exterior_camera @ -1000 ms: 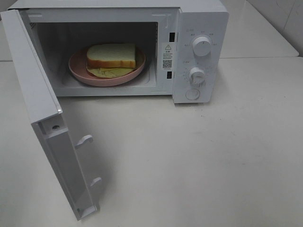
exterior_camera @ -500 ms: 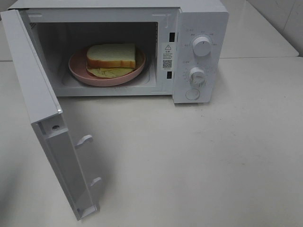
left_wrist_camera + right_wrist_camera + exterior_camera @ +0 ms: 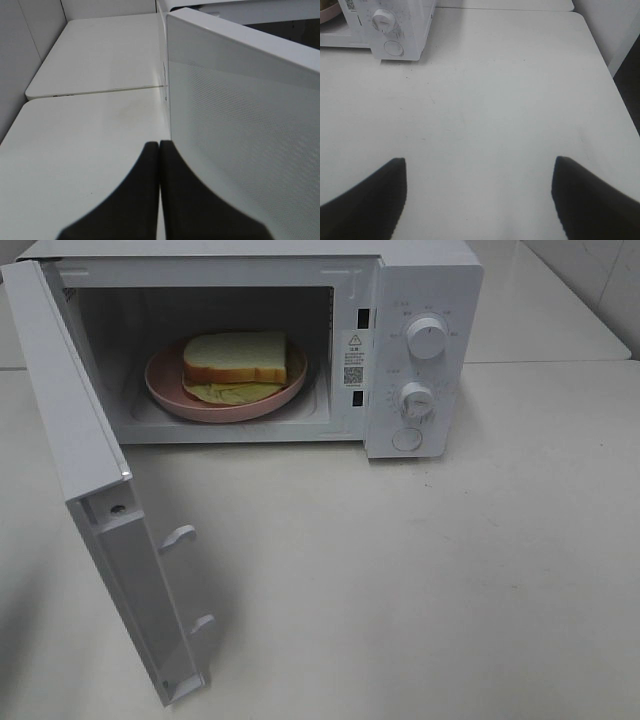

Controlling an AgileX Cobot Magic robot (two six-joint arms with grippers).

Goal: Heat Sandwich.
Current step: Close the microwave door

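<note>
Sandwich (image 3: 235, 358): lies on the pink plate (image 3: 170, 390) inside the open microwave (image 3: 425, 290) | Door (image 3: 140, 600): stands wide open | Your left gripper (image 3: 159, 146): fingers pressed together on nothing, just beside the door's outer face | Your right gripper (image 3: 480, 160): fingers spread wide above the white table (image 3: 495, 90), holding nothing, well apart from the microwave

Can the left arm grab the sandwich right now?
Probably not: the shut left gripper sits outside the open white microwave door, which stands between it and the white-bread sandwich on the round pink plate inside.
</note>
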